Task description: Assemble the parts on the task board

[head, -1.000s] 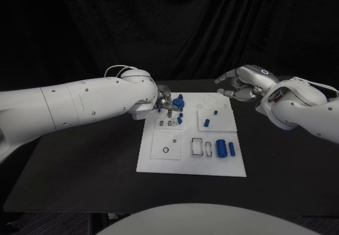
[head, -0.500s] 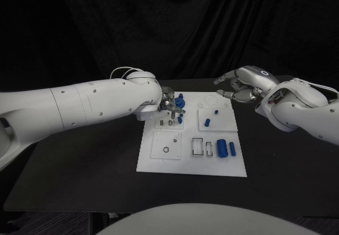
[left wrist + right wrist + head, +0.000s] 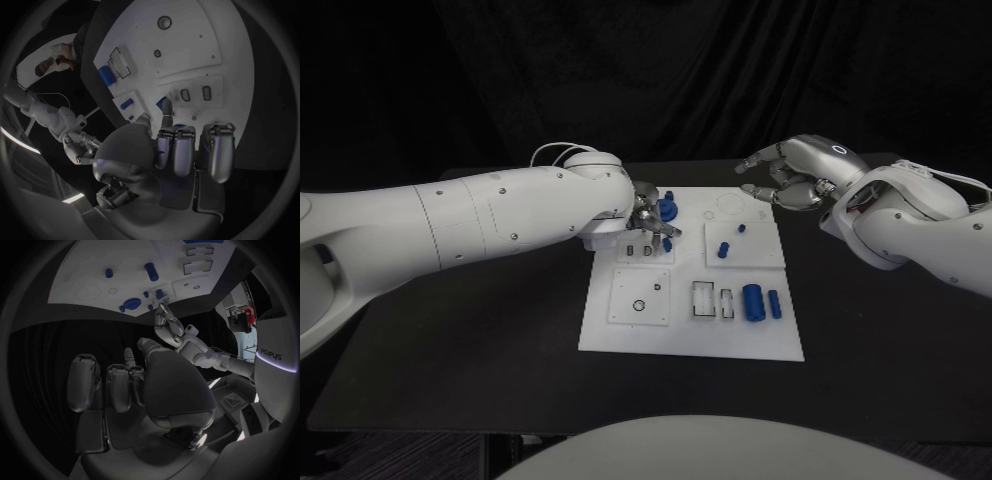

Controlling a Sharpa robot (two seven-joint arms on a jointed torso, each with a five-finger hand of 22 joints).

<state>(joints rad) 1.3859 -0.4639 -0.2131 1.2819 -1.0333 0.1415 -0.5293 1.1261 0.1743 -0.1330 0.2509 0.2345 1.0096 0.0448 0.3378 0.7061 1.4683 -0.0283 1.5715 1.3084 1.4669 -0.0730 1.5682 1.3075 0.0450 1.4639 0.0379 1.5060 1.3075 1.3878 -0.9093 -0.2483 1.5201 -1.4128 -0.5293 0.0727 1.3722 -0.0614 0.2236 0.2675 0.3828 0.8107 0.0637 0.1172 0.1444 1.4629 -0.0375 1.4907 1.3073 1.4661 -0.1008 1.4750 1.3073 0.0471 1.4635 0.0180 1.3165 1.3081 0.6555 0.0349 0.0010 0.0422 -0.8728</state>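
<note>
The black worktop (image 3: 473, 330) is matte and dark, with the flat white task board (image 3: 689, 335) lying in its middle, a smooth rectangular plate cut with shallow recesses and small holes. The bulky white left arm (image 3: 459, 225) reaches across and screens the board's far left corner. Its silver left hand (image 3: 646, 212) sits low over that corner among a cluster of blue parts (image 3: 666, 208); whether its fingers grip one I cannot tell. The right hand (image 3: 790, 175) hovers beyond the board's far right corner, fingers curled inward, holding nothing. A stubby blue cylinder (image 3: 751, 301) lies near the board's right edge, a thinner blue peg (image 3: 773, 305) just beside it, and a small blue piece (image 3: 724, 250) further up.
</note>
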